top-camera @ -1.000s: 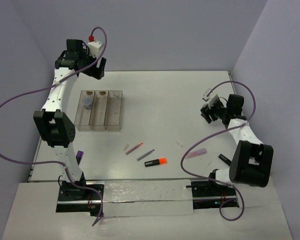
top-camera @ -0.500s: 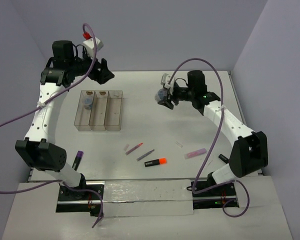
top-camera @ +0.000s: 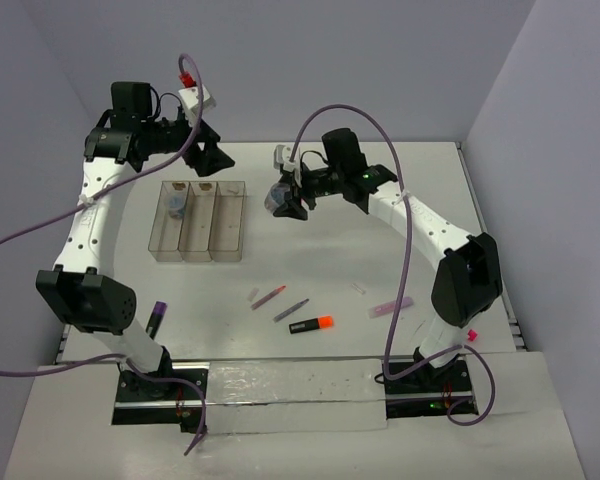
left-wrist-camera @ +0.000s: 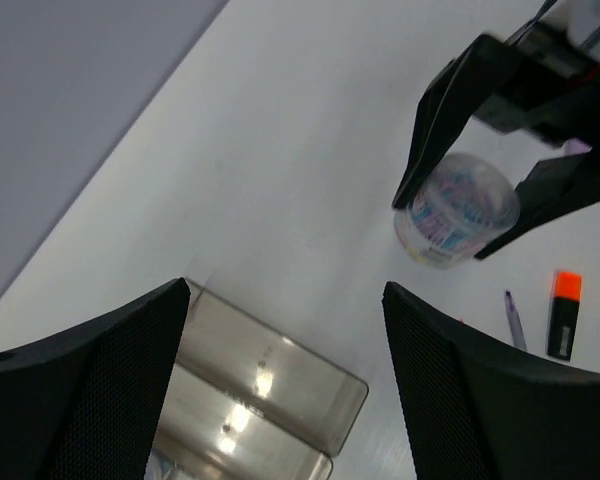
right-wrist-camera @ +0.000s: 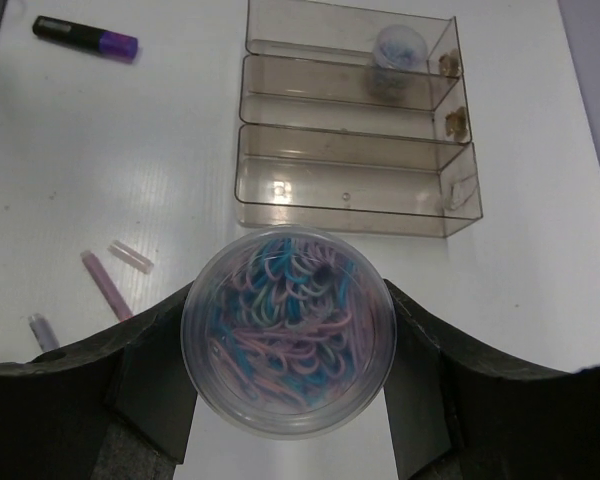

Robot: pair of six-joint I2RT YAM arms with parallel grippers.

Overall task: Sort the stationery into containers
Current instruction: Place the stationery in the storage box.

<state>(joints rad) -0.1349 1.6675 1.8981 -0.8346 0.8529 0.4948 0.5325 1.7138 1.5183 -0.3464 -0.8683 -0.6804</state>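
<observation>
White tabletop, pale walls all round. The right gripper is clamped on a clear round tub of blue and pink clips, just right of the three-slot tray. The left gripper hangs with fingers spread above the tray's far end. Another small tub sits in the leftmost slot; loose pens lie nearer the bases.

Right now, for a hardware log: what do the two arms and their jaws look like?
Both the left arm and right arm have white links between bulky black joints. A purple cable loops along each. The jaws are black wedges with a fine mesh texture. A white, red-capped connector sits near the left wrist.
</observation>
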